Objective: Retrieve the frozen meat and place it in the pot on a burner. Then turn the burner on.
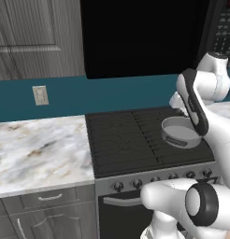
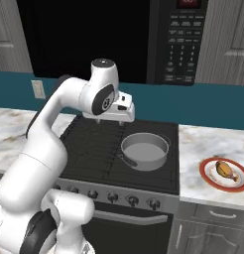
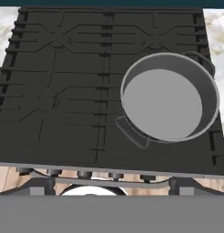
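Leftmost in the right base view, the marble table (image 2: 10, 126) runs up to the dark cooktop (image 2: 94, 149), and the pincer (image 2: 116, 118) hangs over the back of the grates, just left of the pot (image 2: 145, 150). Whether its jaws are open or closed I cannot tell; the white hand body hides the tips. The pot sits empty on the right front burner (image 2: 149, 171), its short handle pointing toward the knobs (the hand view shows its bare grey floor). Further right, well apart from the pincer and past the pot, the frozen meat (image 2: 224, 169) lies on a red-rimmed plate (image 2: 208, 173) on the right-hand table. So the coming reach likely goes rightward, over the pot. The meat's long axis seems to run diagonally, though it is too small to be sure. Only 1 arm is available.
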Available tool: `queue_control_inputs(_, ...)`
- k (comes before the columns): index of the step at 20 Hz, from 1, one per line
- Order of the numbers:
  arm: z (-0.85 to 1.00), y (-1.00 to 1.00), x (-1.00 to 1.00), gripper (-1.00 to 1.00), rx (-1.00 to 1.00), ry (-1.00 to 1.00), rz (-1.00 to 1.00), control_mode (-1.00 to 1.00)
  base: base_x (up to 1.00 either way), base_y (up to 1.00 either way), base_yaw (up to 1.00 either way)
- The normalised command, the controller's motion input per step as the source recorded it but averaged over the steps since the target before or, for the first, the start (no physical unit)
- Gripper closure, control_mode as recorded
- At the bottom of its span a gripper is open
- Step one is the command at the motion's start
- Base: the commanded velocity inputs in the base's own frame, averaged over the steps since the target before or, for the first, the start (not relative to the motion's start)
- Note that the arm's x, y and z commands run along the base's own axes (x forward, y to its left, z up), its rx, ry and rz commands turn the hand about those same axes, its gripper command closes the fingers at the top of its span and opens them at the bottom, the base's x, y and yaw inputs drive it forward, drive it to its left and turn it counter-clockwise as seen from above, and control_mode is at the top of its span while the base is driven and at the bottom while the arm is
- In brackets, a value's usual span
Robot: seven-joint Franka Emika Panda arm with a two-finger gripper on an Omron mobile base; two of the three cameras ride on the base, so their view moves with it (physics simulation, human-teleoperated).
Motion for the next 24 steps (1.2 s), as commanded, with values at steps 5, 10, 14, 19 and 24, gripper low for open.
queue_control_inputs(5,-0.07,-0.55,-0.16,-1.0,-0.01,-0.01,0.0,-1.0,0.0,0.0,0.0)
queue_control_inputs(10,-0.16,-0.61,-0.1,-1.0,-0.02,0.01,-0.07,-1.0,0.0,0.0,0.0)
queue_control_inputs(14,-0.18,-0.77,-0.02,-1.0,-0.02,0.0,-0.02,-1.0,0.0,0.0,0.0)
queue_control_inputs(19,-0.13,-0.89,0.0,-1.0,0.0,0.0,0.0,-1.0,0.0,0.0,0.0)
queue_control_inputs(24,-0.19,-0.83,0.15,-1.0,-0.01,0.07,0.0,-1.0,0.0,0.0,0.0)
